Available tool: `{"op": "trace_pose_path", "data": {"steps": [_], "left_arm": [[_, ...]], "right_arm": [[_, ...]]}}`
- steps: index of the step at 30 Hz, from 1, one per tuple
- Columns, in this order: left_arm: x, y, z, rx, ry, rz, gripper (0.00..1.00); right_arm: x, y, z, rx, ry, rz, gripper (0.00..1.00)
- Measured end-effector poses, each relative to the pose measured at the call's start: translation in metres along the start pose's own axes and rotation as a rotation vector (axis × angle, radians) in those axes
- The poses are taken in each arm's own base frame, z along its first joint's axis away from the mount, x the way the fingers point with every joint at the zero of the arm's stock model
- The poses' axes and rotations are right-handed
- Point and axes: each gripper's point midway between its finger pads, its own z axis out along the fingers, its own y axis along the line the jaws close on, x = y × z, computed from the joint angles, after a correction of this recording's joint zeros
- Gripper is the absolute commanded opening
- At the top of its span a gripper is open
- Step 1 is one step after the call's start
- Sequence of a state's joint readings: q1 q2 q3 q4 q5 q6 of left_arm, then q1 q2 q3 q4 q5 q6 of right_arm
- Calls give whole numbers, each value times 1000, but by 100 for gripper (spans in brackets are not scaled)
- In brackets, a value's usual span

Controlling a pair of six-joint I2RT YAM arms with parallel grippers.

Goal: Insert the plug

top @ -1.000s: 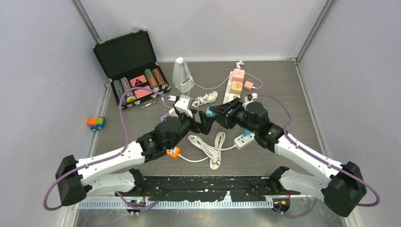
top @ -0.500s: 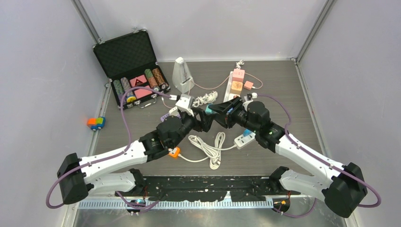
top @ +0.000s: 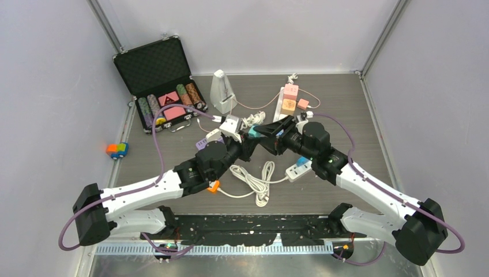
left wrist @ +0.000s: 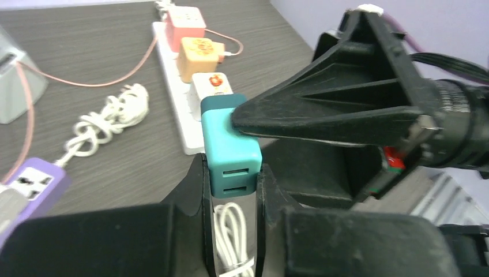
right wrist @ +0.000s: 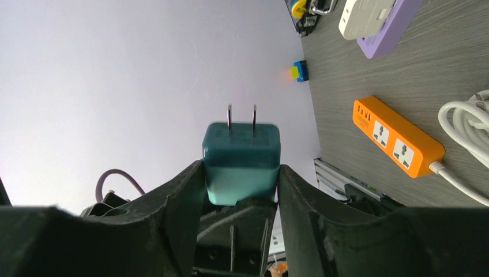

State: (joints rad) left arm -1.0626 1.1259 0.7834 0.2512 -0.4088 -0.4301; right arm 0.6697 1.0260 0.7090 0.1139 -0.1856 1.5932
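Above the table's middle, both grippers are on one teal plug [top: 253,133]. My left gripper [left wrist: 230,168] is shut on its lower end, where two slots face the camera, and its fingers press both sides of the plug [left wrist: 229,151]. My right gripper [right wrist: 241,173] is opening on the plug [right wrist: 241,167] from the other side. The two metal prongs [right wrist: 242,116] stick out free past its fingertips. The right fingers [left wrist: 323,118] meet the plug's top in the left wrist view. The white power strip [left wrist: 173,95] lies behind, with pink, orange and white chargers in it.
An orange power strip [right wrist: 398,144] and a white cable coil [top: 254,179] lie under the arms. A purple strip [top: 203,142] and a white strip [top: 298,169] flank them. An open chip case [top: 161,86], a metronome [top: 221,92] and a small toy [top: 117,150] stand further off.
My left gripper has gone from wide open to shut on the plug. It has moved slightly to the right, and my right gripper has risen slightly.
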Motion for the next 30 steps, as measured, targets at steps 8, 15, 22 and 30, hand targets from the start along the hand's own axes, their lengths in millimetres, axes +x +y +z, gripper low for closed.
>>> {"op": "trace_pose_path", "data": {"steps": [8, 15, 22, 30], "left_arm": [[15, 32, -9, -151, 82, 56, 0], [20, 69, -57, -378, 189, -100, 0], [16, 96, -122, -679, 281, -376, 0], [16, 110, -163, -988, 326, -589, 0]], "right_arm": [[15, 1, -3, -10, 73, -37, 95], [7, -8, -26, -3, 21, -129, 95], [-16, -27, -57, 80, -121, -222, 95], [-47, -80, -73, 339, -255, -302, 95]]}}
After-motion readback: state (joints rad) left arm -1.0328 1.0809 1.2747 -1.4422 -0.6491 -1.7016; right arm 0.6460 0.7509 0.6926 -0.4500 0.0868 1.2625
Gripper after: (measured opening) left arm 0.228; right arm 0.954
